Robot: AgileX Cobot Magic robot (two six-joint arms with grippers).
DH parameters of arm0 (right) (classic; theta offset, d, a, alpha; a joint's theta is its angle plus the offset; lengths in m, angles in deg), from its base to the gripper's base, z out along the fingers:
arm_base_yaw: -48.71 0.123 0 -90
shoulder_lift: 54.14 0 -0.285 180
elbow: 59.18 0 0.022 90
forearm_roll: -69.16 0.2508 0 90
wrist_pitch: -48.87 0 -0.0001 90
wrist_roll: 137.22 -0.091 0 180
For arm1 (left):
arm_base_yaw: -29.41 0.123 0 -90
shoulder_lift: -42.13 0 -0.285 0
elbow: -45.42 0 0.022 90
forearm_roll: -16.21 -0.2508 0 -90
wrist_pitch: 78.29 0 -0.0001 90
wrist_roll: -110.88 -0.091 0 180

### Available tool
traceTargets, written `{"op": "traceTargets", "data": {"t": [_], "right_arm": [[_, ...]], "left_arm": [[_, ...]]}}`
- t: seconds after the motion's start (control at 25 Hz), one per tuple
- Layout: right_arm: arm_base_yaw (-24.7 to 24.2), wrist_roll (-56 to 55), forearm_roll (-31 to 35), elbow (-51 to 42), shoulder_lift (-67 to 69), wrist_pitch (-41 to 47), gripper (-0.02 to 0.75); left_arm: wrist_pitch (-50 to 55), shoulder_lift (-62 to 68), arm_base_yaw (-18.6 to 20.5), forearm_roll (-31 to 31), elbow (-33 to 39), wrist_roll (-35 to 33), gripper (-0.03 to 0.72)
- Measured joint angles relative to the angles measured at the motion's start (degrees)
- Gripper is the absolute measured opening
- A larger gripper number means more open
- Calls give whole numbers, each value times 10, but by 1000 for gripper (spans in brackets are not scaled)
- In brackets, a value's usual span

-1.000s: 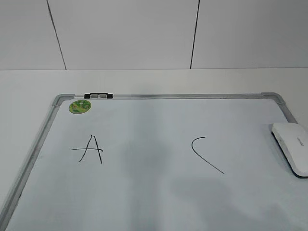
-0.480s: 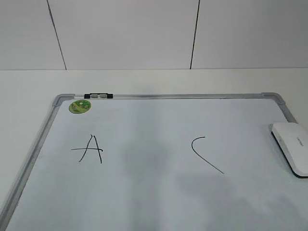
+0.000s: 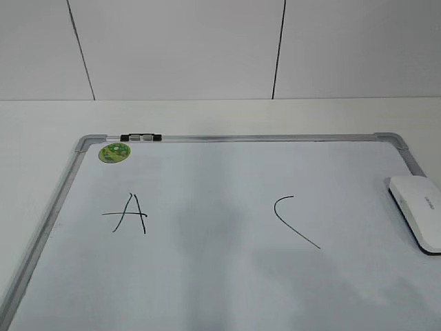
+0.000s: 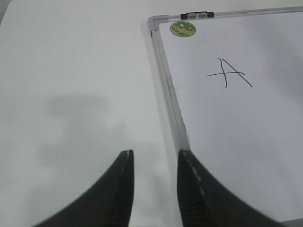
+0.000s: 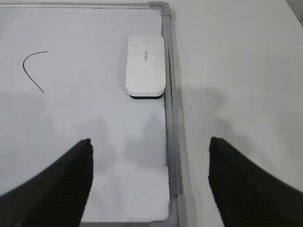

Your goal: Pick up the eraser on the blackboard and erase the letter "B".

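Blackboard (image 3: 227, 276) lies flat on the white table (image 3: 220, 117), silver-grey frame all round, far edge running left to right in the exterior view. Round green sticker (image 3: 114, 152) sits in the far-left corner of the board, just beside a small black-and-grey clip (image 3: 140, 138) on the far frame rail.

Writing on the board: black "A" (image 3: 127, 214) on the left half, black "C" curve (image 3: 295, 221) right of centre. The stretch of board between these two marks shows no stroke; no letter "B" can be made out in any view.

Eraser (image 3: 417, 212) rests on the board at its right edge, long side lying along the right frame rail, white glossy top up, thin dark base showing at its near end. Small grey lettering on top, too small to read. Well apart from the "C" curve.

Left gripper (image 4: 154, 163): jaws a narrow gap apart, holding nothing, hanging over the bare table just left of the board's left frame rail, "A" and sticker farther off.

Right gripper (image 5: 149, 158): jaws spread wide, holding nothing, over the near right corner area of the board; eraser lies farther away, clear of both fingers (image 5: 61, 182), not touched
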Motion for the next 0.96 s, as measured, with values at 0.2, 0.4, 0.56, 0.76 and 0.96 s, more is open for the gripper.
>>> {"op": "traceTargets", "data": {"t": [0.2,0.4,0.56,0.76,0.96], "right_arm": [[0,0,0,0,0,0,585],[0,0,0,0,0,0,585],[0,0,0,0,0,0,585],[0,-1,0,-1,0,-1,585],[0,-1,0,-1,0,-2,585]], "left_arm": [[0,-2,0,-3,0,0,237],[0,-7,0,-4,0,0,237],[0,-11,0,-4,0,0,237],[-1,-23,0,-4,0,0,237],[-1,-23,0,-4,0,0,237]]}}
